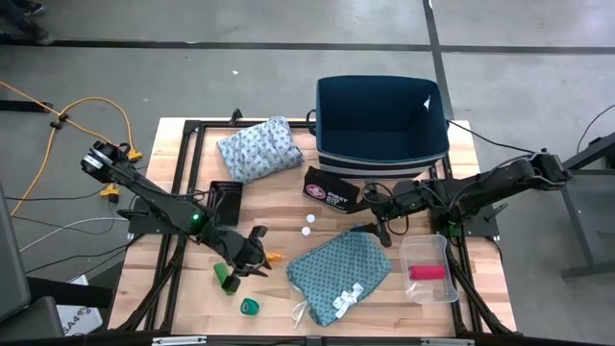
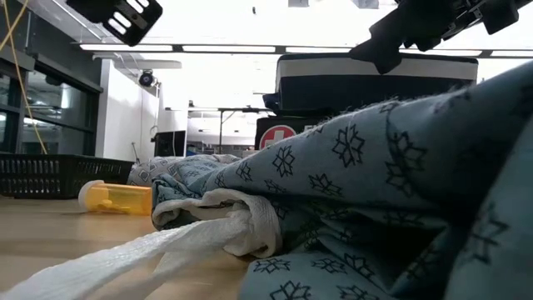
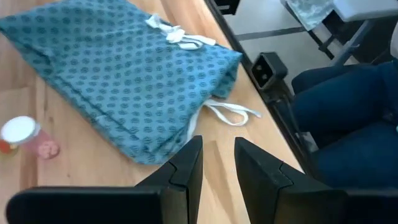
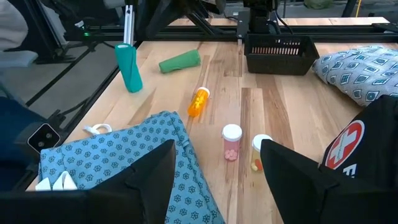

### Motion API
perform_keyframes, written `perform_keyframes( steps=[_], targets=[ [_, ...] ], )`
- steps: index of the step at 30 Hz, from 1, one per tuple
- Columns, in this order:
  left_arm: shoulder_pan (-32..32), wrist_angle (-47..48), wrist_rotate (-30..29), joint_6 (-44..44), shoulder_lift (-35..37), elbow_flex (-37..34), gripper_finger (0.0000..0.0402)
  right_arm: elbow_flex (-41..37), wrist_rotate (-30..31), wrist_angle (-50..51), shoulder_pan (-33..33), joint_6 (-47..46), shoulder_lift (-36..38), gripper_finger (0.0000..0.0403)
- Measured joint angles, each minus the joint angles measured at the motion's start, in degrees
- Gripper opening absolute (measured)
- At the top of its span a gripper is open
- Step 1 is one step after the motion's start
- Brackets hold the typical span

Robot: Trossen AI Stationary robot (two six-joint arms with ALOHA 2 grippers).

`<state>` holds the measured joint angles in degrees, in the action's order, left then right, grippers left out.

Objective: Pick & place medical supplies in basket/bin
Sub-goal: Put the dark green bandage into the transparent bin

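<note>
My right gripper (image 1: pixel 385 229) hangs half open, empty, just at the teal cloth's (image 1: pixel 339 271) upper corner; cloth runs diagonally away toward the table's front. Left gripper (image 1: pixel 258 248), fingers slightly parted, empty, sits farther off.

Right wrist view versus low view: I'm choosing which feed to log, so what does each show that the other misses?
Only the right wrist view shows two white-capped vials, a green roll and a teal upright piece. Only the low view shows the dark bin. Both show the teal cloth, orange bottle and black basket.
</note>
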<state>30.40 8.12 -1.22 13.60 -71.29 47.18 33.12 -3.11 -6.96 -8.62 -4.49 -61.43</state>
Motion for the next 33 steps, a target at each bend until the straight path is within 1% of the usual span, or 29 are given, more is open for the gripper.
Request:
perform_keyframes(
  steps=[15, 20, 25, 33],
  targets=[
    [6.0, 0.1, -0.6, 0.2, 0.0, 0.9, 0.0088, 0.0, 0.0, 0.0, 0.0, 0.0, 0.0, 0.0224],
    [6.4, 0.2, -0.6, 0.2, 0.0, 0.9, 0.0088, 0.0, 0.0, 0.0, 0.0, 0.0, 0.0, 0.0224],
    [6.3, 0.2, -1.9, 0.8, 0.0, 0.9, 0.0088, 0.0, 0.0, 0.0, 0.0, 0.0, 0.0, 0.0224],
    [6.3, 0.2, -1.9, 0.8, 0.0, 0.9, 0.0088, 0.0, 0.0, 0.0, 0.0, 0.0, 0.0, 0.0224]
  ],
)
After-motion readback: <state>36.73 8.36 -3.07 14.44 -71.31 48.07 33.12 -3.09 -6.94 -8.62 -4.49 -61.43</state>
